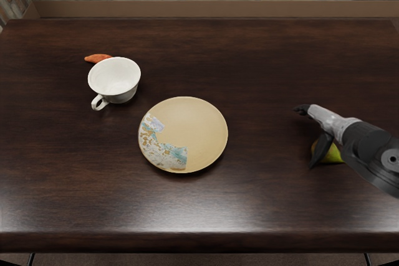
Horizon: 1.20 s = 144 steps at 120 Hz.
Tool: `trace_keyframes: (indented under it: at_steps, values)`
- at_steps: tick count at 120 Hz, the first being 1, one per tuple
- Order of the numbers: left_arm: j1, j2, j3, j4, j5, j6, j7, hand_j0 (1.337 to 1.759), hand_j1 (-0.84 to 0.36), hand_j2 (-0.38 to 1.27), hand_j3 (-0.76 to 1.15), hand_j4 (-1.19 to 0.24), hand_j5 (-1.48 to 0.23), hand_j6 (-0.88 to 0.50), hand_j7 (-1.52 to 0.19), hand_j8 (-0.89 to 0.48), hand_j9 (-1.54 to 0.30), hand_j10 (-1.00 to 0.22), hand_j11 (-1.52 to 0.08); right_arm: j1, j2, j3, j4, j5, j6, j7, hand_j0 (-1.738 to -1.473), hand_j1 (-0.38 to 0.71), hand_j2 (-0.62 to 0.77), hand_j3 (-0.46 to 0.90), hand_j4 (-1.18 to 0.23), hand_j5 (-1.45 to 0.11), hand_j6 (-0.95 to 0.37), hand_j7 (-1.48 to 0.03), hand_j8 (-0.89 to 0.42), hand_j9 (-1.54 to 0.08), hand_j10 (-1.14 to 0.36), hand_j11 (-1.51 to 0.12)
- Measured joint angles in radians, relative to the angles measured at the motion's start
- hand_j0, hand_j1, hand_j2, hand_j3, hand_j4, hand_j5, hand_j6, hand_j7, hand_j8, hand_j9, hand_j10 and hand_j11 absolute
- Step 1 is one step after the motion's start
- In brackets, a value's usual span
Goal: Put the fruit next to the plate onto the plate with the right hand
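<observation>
A tan plate (198, 121) with a blue-and-white patch on its lower left lies at the middle of the dark wooden table. A yellow-green fruit (334, 154) rests on the table well to the plate's right, partly hidden by my right hand (312, 132). The right arm comes in from the right edge. Its fingers are spread: one reaches out to the left above the fruit, and a dark one hangs down in front of the fruit's left side. I cannot see a closed grasp. The left arm is out of view.
A white cup (114, 79) with a handle stands upper left of the plate. A small orange item (98, 58) lies just behind it. A brick wall runs along the table's far edge (199, 18).
</observation>
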Motion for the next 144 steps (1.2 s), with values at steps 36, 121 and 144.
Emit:
trace_keyframes:
  at_steps: [36, 121, 144]
  values:
    - [0.0, 0.0, -0.001, 0.0, 0.001, 0.0, 0.0, 1.658, 0.35, 0.0, 0.0, 0.0, 0.0, 0.0, 0.0, 0.0, 0.0, 0.0, 0.0, -0.007, -0.034, -0.016, 0.0, -0.018, -0.023, 0.0, -1.658, -0.11, -0.04, 0.0, -0.21, -0.27, -0.21, -0.27, -0.21, -0.27, -0.21, -0.27]
    - [0.002, 0.0, -0.002, 0.0, 0.002, 0.0, 0.0, 1.658, 0.35, 0.0, 0.0, 0.0, 0.0, 0.0, 0.0, 0.0, 0.0, 0.0, 0.0, -0.029, -0.047, -0.018, 0.0, -0.027, -0.027, 0.0, -1.658, 0.02, -0.02, 0.0, -0.33, -0.43, -0.33, -0.43, -0.33, -0.43, -0.33, -0.43]
    - [0.002, 0.0, -0.003, 0.0, 0.002, 0.0, 0.0, 1.658, 0.35, 0.0, 0.0, 0.0, 0.0, 0.0, 0.0, 0.0, 0.0, 0.0, 0.0, -0.028, -0.044, -0.018, 0.0, -0.026, -0.024, 0.0, -1.658, 0.09, -0.05, 0.0, -0.38, -0.49, -0.38, -0.49, -0.38, -0.49, -0.38, -0.49]
